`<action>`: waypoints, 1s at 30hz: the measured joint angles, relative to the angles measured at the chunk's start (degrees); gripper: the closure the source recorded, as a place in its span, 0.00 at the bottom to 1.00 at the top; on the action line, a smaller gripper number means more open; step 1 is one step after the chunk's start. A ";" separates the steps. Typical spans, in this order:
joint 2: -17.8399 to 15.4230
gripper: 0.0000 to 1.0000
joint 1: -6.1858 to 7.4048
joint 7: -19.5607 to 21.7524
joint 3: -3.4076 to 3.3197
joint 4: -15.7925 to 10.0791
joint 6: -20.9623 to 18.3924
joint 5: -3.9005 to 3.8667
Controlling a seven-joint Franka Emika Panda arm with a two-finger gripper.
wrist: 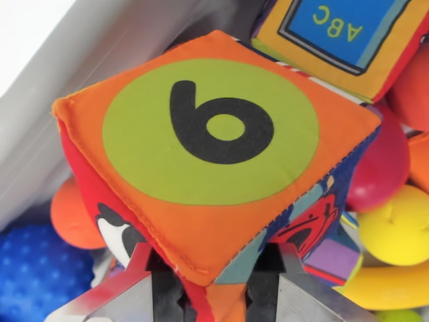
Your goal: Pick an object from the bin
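The soft cloth block [214, 154] fills the middle of the frame, above the bin [60, 87]. The pincer [214, 288] at the bottom squeezes its lower corner. It looks light and squishy, so a flat side would probably hold better.

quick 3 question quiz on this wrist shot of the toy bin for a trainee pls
1. True or false: the gripper has its fingers on either side of a corner of the fabric cube.
2. The circle on the cube's orange face is: A blue, B green, C white.
3. Fill in: the second block, at the wrist view's upper right, shows the letters ___.

Key: 1 true; 2 B; 3 ABC, seen upside down. Other toys around it: a blue bumpy ball, a red ball, a yellow ball.
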 joint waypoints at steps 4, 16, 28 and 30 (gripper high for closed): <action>-1.17 1.00 0.03 0.07 -0.07 0.49 -1.59 -0.15; -4.65 1.00 0.06 0.39 -0.19 2.96 -7.46 -0.76; -7.34 1.00 0.05 0.70 -0.25 6.76 -13.89 -1.17; -7.66 1.00 0.05 0.74 -0.27 7.68 -15.14 -1.20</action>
